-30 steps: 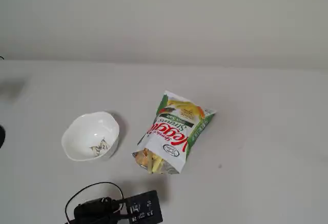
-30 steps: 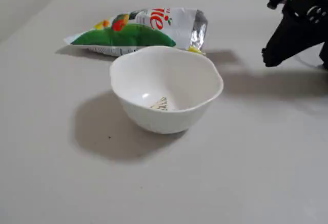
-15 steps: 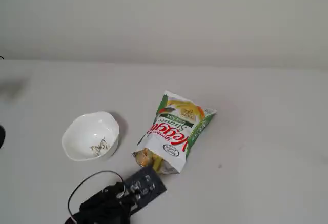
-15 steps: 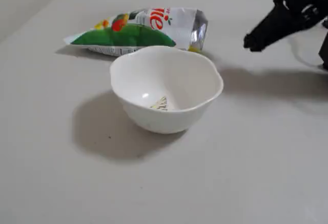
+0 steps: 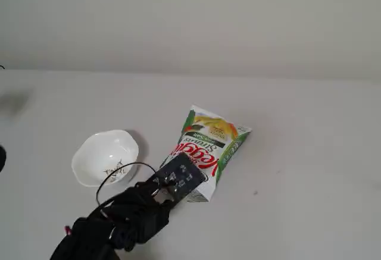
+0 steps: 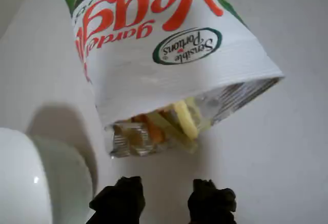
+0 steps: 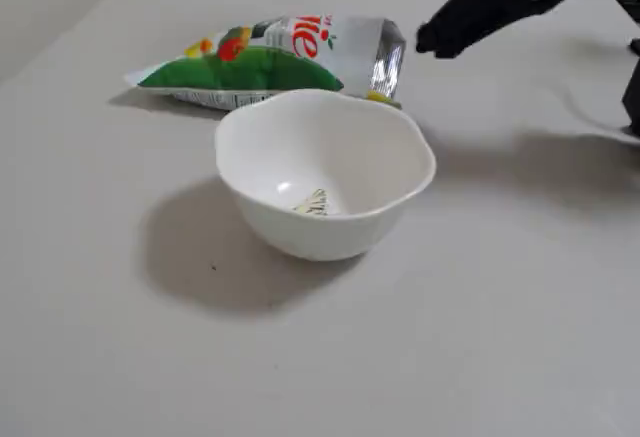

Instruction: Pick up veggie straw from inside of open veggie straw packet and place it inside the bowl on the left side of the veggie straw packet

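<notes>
A: Gripper (image 6: pixel 163 203) state?
B: Wrist view: two black fingertips (image 6: pixel 119 201) at bottom edge, parted w/ a clear gap, nothing between them. Touching nothing, just bare table (image 6: pixel 287 157) under the gap. Hovering just short of the packet mouth.

A: Veggie straw packet (image 5: pixel 205 150)?
B: Centre of a fixed view, lying flat, open end toward lower left of frame, partly covered by the black arm (image 5: pixel 119 224) coming in from bottom left. In another fixed view, packet (image 7: pixel 270 57) at upper left, foil mouth facing right, gripper (image 7: pixel 432 42) in the air just right of it, upper centre.

A: Veggie straw (image 6: pixel 184 119)?
B: Inside the open mouth, wrist view centre. Pale yellow stick, tilted, lower end poking toward the foil lip. Beside it other straws (image 6: pixel 146 129), orange & yellow-green, bunched together. Not gripped.

A: Bowl (image 5: pixel 105 157)?
B: White, scalloped rim, left of the packet in a fixed view, mid-left of frame. Small dark mark inside near bottom. No straw in it. Front & centre in another fixed view (image 7: pixel 325 172), packet behind it. Wrist view: only a white curved edge (image 6: pixel 23 183) at lower left, near the left fingertip, not touching.

A: Gap between bowl & packet?
B: Close but apart; strip of table between, shadowed in wrist view.
</notes>
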Tool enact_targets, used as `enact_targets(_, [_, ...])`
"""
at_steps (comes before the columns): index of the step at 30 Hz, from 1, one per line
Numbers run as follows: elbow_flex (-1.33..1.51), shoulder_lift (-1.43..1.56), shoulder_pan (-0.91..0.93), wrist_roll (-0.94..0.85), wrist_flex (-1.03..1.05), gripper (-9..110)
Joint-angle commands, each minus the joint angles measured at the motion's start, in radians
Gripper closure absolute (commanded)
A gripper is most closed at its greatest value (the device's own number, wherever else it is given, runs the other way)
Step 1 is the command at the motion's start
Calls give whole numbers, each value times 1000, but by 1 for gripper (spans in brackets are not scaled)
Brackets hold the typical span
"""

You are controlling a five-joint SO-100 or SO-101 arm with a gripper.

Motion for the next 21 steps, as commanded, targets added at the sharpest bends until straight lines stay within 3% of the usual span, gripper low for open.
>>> enact_targets(1, [-87,-104,6,-12,-95,89])
enact_targets(21, [-221,-499,67,-69,-321,89])
